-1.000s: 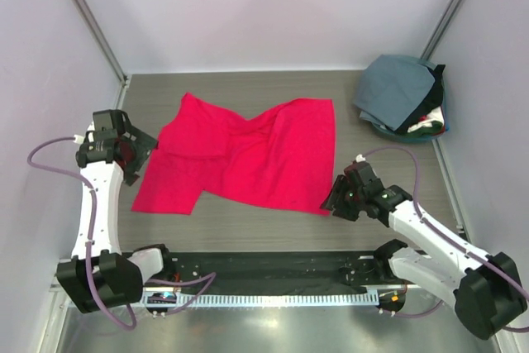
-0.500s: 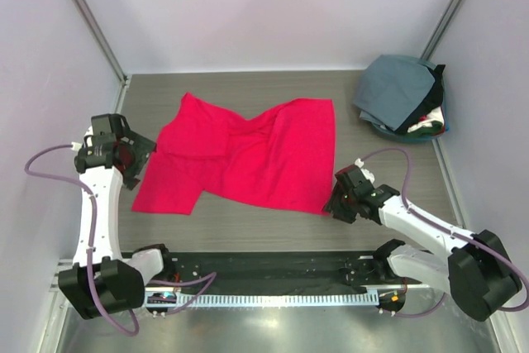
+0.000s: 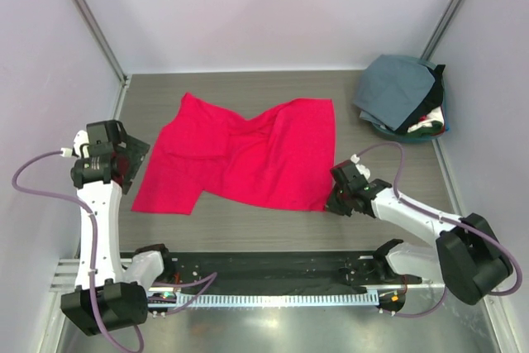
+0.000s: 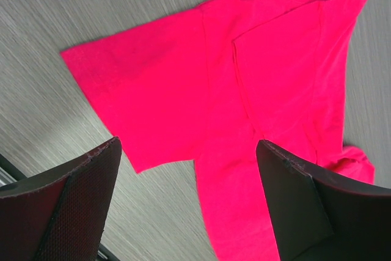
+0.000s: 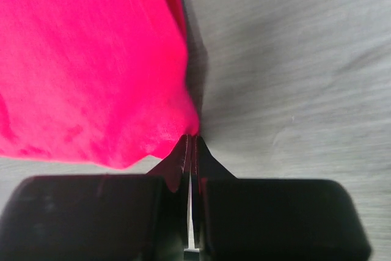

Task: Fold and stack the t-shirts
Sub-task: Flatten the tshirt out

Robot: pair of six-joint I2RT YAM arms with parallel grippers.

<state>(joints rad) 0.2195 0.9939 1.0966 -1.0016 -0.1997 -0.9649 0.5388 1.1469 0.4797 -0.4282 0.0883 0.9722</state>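
Two hands: right hand apparently pinches red t-shirt corner, left hand spread wide.

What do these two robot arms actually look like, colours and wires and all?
Both the left arm and the right arm have white tube-like links between chunky black joint housings. A thin purple cable loops loosely off each one near the wrist. The fingers are black wedges, and one shows a finely dotted, grippy-looking pad. No markings are readable.
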